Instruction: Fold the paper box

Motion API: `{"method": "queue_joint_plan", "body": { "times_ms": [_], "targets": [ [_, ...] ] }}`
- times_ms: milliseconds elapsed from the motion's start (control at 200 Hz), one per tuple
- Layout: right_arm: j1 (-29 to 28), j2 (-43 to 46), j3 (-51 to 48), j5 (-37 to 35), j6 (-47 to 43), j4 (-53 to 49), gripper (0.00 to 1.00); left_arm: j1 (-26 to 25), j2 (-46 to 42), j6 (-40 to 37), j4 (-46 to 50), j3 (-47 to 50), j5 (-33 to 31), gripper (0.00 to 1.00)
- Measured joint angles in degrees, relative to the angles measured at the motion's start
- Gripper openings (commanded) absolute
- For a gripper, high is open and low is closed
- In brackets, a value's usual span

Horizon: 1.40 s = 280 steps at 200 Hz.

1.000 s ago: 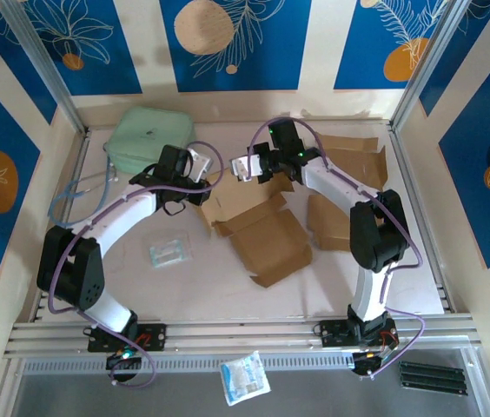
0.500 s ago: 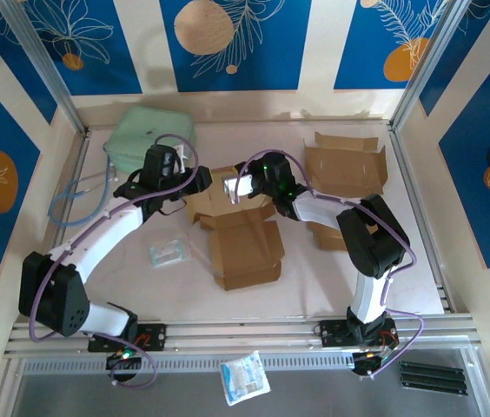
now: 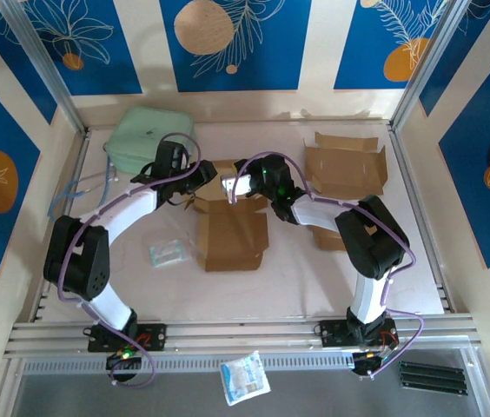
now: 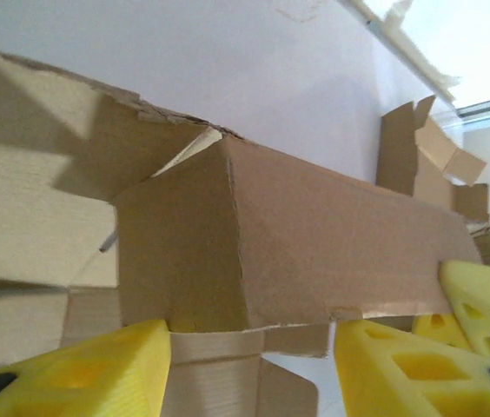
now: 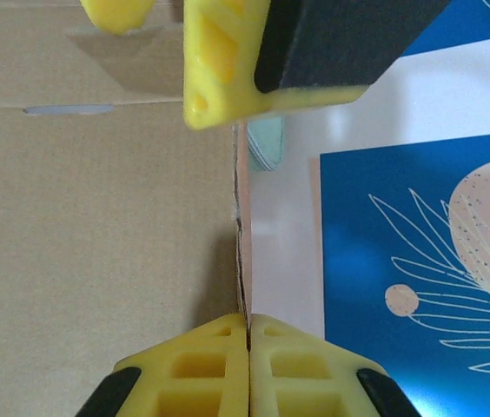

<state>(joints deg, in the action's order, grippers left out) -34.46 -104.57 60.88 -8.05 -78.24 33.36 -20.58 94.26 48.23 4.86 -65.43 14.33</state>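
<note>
Subject: paper box [image 3: 232, 230], brown corrugated card, part-formed. It lies flat-based on the white table [image 3: 314, 287], with one long wall raised at its far edge. In the left wrist view the box [image 4: 297, 243] shows that wall folded to a crisp corner; the far flap edge is torn and ragged, the lower edge roughly cut.

Right gripper [image 3: 226, 188] sits at the box's far edge, right of the wall. In the right wrist view the gripper [image 5: 248, 365] has its yellow ribbed pads pressed together, pinching the thin card edge [image 5: 97, 217], which runs straight into the seam.

Left gripper [image 3: 195, 180] is at the box's far-left corner. In the left wrist view the gripper [image 4: 249, 373] has its pads spread and is pinching nothing; the wall's lower edge sits just past the tips.

Room: bare table on the near, left & right sides of the box.

Surroundings, all rel. to the box:
- Flat card blanks [image 3: 345, 165]: far right, apart from it.
- Mint-green soft case [image 3: 149, 135], rounded corners: far left.
- Small clear packet [image 3: 168, 252]: just left, not touching.
</note>
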Motion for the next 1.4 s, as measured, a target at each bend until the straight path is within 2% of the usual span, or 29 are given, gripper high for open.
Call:
{"method": "queue_joint_plan", "body": {
  "times_ms": [450, 540, 650, 695, 780, 860, 995, 1105, 1211, 1401],
  "targets": [
    [-0.7, 0.96, -0.31, -2.32, 0.24, 0.07, 0.09, 0.61, -0.07, 2.29, -6.12, 0.76, 3.54, 0.28],
    [-0.85, 0.96, -0.31, -2.54, 0.26, 0.07, 0.08, 0.63, -0.85, 1.86, -6.23, 1.62, 3.65, 0.29],
    [-0.92, 0.96, -0.31, -2.69, 0.24, 0.04, 0.08, 0.98, -3.21, -0.28, -6.4, 3.41, 2.97, 0.46],
    [-0.92, 0.96, -0.33, -2.78, 0.24, 0.04, 0.08, 1.07, -4.94, -2.36, -6.4, 4.52, 2.54, 0.49],
    [-0.9, 0.96, -0.39, -3.19, 0.24, 0.07, 0.08, 1.18, -9.01, -5.86, -6.08, 7.04, 1.57, 0.49],
    [-0.9, 0.96, -0.94, -3.58, 0.22, 0.13, 0.08, 0.87, -14.03, -10.51, -5.33, 10.34, -0.59, 0.41],
    [-0.61, 1.31, -2.73, -4.11, 0.15, 0.26, 0.08, -3.78, -19.47, -18.95, -0.26, 13.49, -9.88, 0.38],
    [0.17, 2.91, -4.42, -4.48, 0.17, 0.48, 0.08, -7.45, -15.76, -23.1, 2.34, 13.0, -14.56, 0.37],
    [1.79, 4.42, -6.25, -5.07, 0.22, 0.5, 0.08, -7.78, -8.87, -25.44, 4.26, 11.32, -17.38, 0.37],
    [4.26, 6.29, -8.35, -5.55, 0.66, -0.92, 0.08, -7.67, 4.31, -28.96, 5.88, 2.69, -17.51, 0.42]
  ]
}}
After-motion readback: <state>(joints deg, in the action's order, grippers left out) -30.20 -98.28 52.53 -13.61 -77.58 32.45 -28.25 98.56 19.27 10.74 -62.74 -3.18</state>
